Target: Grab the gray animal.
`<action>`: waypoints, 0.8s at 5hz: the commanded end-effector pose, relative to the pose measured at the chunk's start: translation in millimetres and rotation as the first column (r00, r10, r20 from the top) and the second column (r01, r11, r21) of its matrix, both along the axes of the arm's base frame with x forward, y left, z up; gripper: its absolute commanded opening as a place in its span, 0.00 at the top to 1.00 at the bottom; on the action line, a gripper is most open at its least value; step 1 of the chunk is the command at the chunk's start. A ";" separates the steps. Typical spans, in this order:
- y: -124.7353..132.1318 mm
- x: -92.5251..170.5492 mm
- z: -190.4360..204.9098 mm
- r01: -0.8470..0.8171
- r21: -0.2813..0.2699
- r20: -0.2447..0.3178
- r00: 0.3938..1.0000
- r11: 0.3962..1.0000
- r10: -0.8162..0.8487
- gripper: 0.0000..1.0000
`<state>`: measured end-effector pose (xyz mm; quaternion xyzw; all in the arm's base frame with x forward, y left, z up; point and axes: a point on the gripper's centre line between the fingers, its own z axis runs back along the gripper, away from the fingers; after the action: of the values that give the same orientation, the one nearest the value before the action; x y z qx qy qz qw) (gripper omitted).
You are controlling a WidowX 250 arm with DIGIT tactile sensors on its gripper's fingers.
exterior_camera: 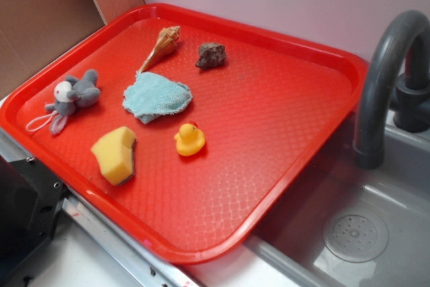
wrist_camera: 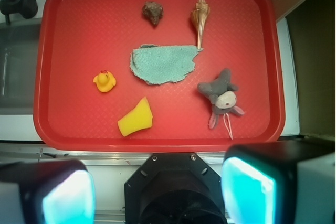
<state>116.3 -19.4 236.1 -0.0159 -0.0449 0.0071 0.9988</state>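
The gray animal (exterior_camera: 72,94) is a small plush mouse with a white face and a thin white string loop. It lies at the left side of the red tray (exterior_camera: 282,166). In the wrist view it (wrist_camera: 220,94) lies at the right of the tray (wrist_camera: 68,124), above the right finger. My gripper (wrist_camera: 157,190) is high above the tray's near edge, off the tray, with its two cyan-padded fingers (wrist_camera: 247,190) wide apart and nothing between them. The gripper does not show in the exterior view.
On the tray lie a yellow rubber duck (exterior_camera: 190,139), a yellow sponge (exterior_camera: 115,154), a teal cloth (exterior_camera: 156,96), a gray-brown rock (exterior_camera: 211,55) and a spiral shell (exterior_camera: 161,46). A gray faucet (exterior_camera: 386,78) and sink (exterior_camera: 349,233) stand at the right.
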 end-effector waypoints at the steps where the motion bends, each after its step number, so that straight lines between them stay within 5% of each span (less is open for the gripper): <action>1: 0.0 0.0 0.0 0.000 0.000 0.000 1.000 1.000 0.000 0.00; 4: 61.6 13.8 -50.2 0.227 0.124 0.098 0.966 0.966 -0.239 0.00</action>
<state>125.2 41.0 180.0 0.0339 -0.0917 -0.1147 0.9886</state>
